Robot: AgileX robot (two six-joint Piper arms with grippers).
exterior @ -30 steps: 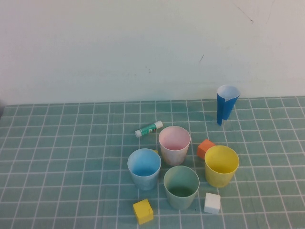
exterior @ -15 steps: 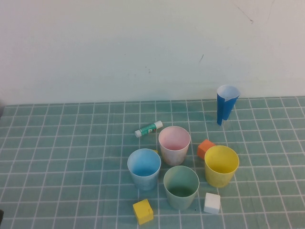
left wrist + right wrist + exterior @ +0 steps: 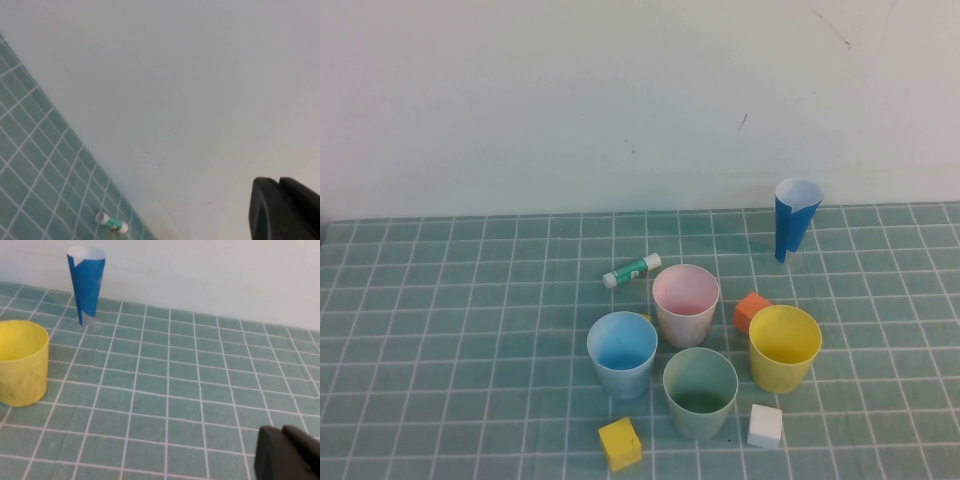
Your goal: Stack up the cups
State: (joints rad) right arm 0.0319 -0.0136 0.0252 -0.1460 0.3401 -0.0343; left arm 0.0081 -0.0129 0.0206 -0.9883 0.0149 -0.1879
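Four cups stand upright and apart in a cluster on the green tiled table: a light blue cup (image 3: 622,352), a pale pink cup (image 3: 686,302), a pale green cup (image 3: 700,390) and a yellow cup (image 3: 785,346). The yellow cup (image 3: 21,362) also shows in the right wrist view. Neither arm appears in the high view. My left gripper (image 3: 279,182) is shut with nothing in it, raised and facing the white wall. My right gripper (image 3: 282,429) is shut and empty, over bare tiles to the right of the yellow cup.
A tall dark-blue cone (image 3: 795,218) stands at the back right near the wall. A glue stick (image 3: 631,270) lies behind the pink cup. An orange block (image 3: 751,310), a yellow block (image 3: 620,443) and a white block (image 3: 765,425) sit among the cups.
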